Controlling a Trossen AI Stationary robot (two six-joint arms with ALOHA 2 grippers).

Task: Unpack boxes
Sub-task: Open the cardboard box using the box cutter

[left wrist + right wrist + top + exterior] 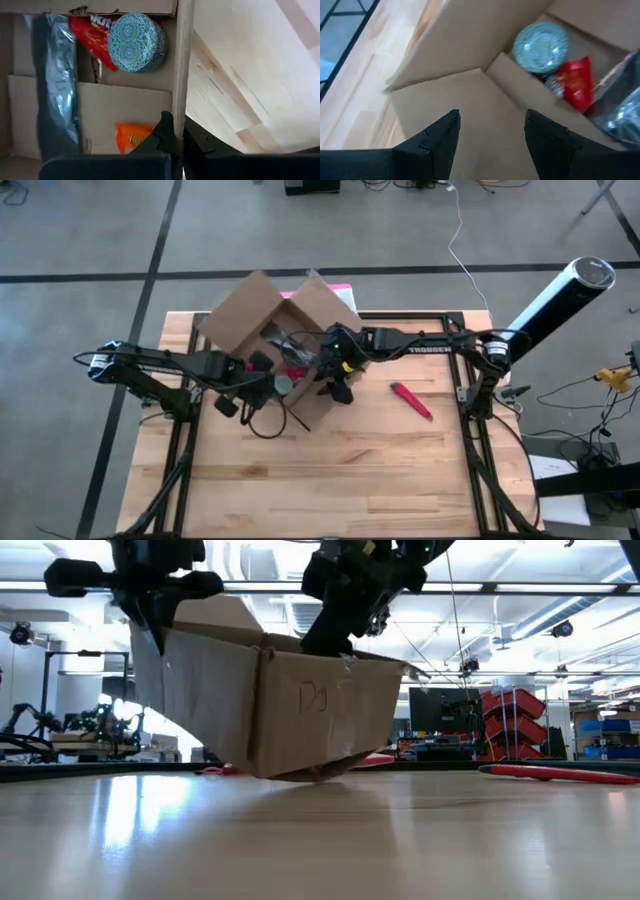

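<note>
Cardboard box (262,320) sitting tilted at the far side of the tabletop (350,470), flaps open, contents not yet taken out

Left claw (176,131) pinching a side wall of the box, closed on the cardboard edge; right claw (492,131) hovering open over an inner flap. Round patterned tin (137,42), red snack packet (92,36), orange packet (131,136) and clear plastic bag (59,85) lying inside, awaiting removal. Red tool (411,400) resting on the tabletop, apart from the box
</note>
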